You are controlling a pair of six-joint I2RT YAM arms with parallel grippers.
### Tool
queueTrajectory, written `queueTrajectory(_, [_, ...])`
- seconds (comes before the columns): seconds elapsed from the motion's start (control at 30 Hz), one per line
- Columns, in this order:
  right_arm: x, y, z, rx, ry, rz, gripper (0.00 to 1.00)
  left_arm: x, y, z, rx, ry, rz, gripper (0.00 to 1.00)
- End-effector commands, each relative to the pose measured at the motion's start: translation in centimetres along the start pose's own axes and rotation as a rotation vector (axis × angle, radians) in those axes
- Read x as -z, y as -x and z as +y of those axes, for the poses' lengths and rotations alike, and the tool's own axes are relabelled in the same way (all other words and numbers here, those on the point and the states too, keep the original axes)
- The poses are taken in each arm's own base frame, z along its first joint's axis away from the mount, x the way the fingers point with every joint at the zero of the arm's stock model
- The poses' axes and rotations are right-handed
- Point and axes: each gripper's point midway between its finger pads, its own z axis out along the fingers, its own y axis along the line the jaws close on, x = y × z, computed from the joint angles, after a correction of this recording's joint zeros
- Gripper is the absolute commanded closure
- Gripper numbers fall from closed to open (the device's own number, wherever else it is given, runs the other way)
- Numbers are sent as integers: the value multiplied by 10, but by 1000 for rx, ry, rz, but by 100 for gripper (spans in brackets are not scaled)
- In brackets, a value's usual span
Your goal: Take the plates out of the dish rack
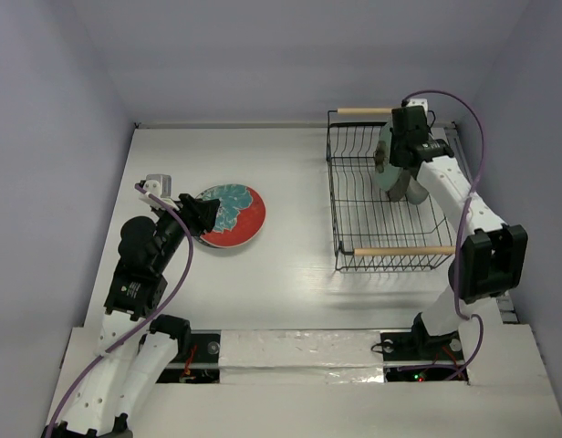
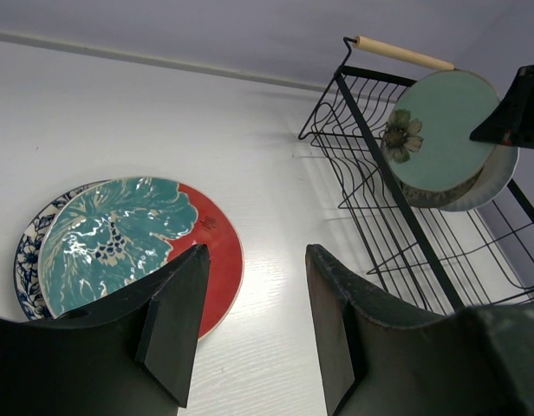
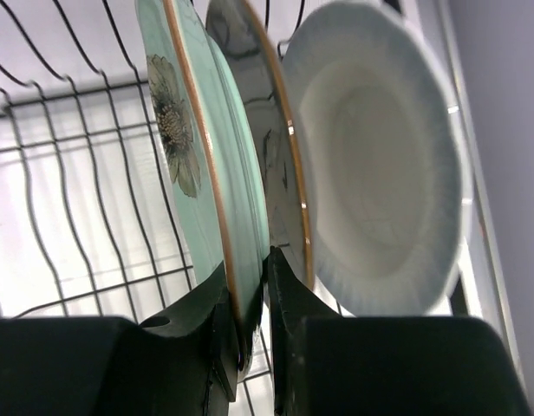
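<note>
The dish rack [image 1: 354, 182], black wire with two wooden handles, stands at the right. Three plates stand upright in it: pale green [image 3: 193, 156], grey-brown [image 3: 258, 104] and white [image 3: 371, 173]. My right gripper [image 3: 250, 303] is shut on the top rim of the pale green plate [image 1: 389, 160], one finger on each face. A red plate with a teal design [image 1: 234, 216] lies on a blue-white plate [image 2: 29, 251] on the table at left. My left gripper [image 2: 254, 260] is open and empty, just beside the red plate's left edge.
The rack's wooden handles [image 1: 365, 111] [image 1: 404, 250] cross its far and near ends. Its left half holds only bare wires [image 3: 68, 173]. White walls close the table at the back and sides. The right arm's purple cable [image 1: 473, 173] loops beside the rack.
</note>
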Motion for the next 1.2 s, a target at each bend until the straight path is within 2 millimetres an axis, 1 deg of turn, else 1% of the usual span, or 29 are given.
queueTrajectory(0.0, [62, 87, -17, -125, 21, -271, 100, 3, 20, -10, -11, -36, -67, 54])
queueTrajectory(0.03, [67, 90, -17, -133, 31, -282, 100, 3, 21, -10, -11, -37, -68, 54])
queueTrajectory(0.07, [81, 97, -21, -154, 49, -312, 100, 3, 21, -10, -13, -37, -69, 54])
queueTrajectory(0.17, [105, 108, -24, -191, 100, -363, 100, 3, 21, -10, -11, -37, -68, 54])
queueTrajectory(0.2, [114, 113, -21, -208, 143, -386, 100, 3, 21, -10, -11, -37, -68, 54])
queueTrajectory(0.23, [132, 120, -24, -228, 174, -424, 100, 3, 21, -10, -11, -35, -69, 54])
queueTrajectory(0.3, [152, 127, -15, -249, 265, -463, 100, 3, 21, -11, -11, -37, -69, 54])
queueTrajectory(0.33, [170, 132, -13, -262, 307, -497, 100, 3, 21, -10, -11, -35, -69, 54])
queueTrajectory(0.37, [178, 134, -13, -272, 334, -514, 100, 3, 21, -10, -13, -35, -69, 54])
queueTrajectory(0.43, [199, 137, 10, -287, 467, -549, 100, 3, 21, -10, -11, -35, -69, 54])
queueTrajectory(0.47, [213, 140, 14, -299, 521, -576, 100, 2, 20, -10, -11, -34, -66, 54])
queueTrajectory(0.5, [223, 144, 22, -325, 581, -595, 100, 2, 20, -9, -12, -33, -66, 54])
queueTrajectory(0.53, [229, 140, 34, -321, 644, -588, 100, 2, 21, -10, -11, -35, -67, 54])
queueTrajectory(0.57, [239, 138, 47, -321, 699, -594, 100, 2, 21, -10, -11, -35, -67, 54])
queueTrajectory(0.6, [248, 143, 55, -347, 753, -613, 100, 2, 21, -10, -11, -33, -68, 54])
queueTrajectory(0.67, [263, 132, 90, -322, 896, -580, 100, 2, 20, -9, -11, -33, -66, 54])
queueTrajectory(0.7, [260, 129, 109, -329, 944, -555, 100, 2, 20, -9, -11, -32, -65, 54])
queueTrajectory(0.77, [260, 118, 141, -313, 1028, -503, 100, 2, 20, -9, -11, -32, -65, 54])
queueTrajectory(0.8, [256, 108, 171, -313, 1083, -450, 100, 2, 20, -9, -10, -29, -66, 54])
queueTrajectory(0.87, [254, 94, 202, -306, 1152, -392, 100, 2, 21, -9, -11, -27, -69, 54])
queueTrajectory(0.9, [256, 93, 216, -324, 1190, -384, 100, 3, 22, -9, -11, -26, -71, 55])
queueTrajectory(0.93, [248, 77, 242, -310, 1211, -327, 100, 3, 21, -9, -11, -27, -69, 54])
queueTrajectory(0.97, [246, 71, 255, -311, 1227, -306, 100, 3, 21, -8, -11, -26, -70, 54])
queueTrajectory(1.0, [246, 70, 266, -334, 1249, -294, 100, 3, 21, -8, -12, -26, -70, 54])
queueTrajectory(1.03, [238, 54, 286, -324, 1265, -241, 100, 3, 21, -9, -11, -27, -69, 54])
queueTrajectory(1.07, [233, 51, 294, -333, 1274, -223, 100, 3, 21, -9, -12, -28, -68, 54])
queueTrajectory(1.1, [234, 45, 303, -350, 1292, -193, 100, 3, 21, -9, -12, -28, -68, 54])
queueTrajectory(1.13, [229, 45, 309, -363, 1299, -193, 100, 3, 21, -9, -11, -28, -68, 55])
queueTrajectory(1.17, [222, 33, 322, -358, 1301, -159, 100, 3, 21, -9, -11, -30, -69, 54])
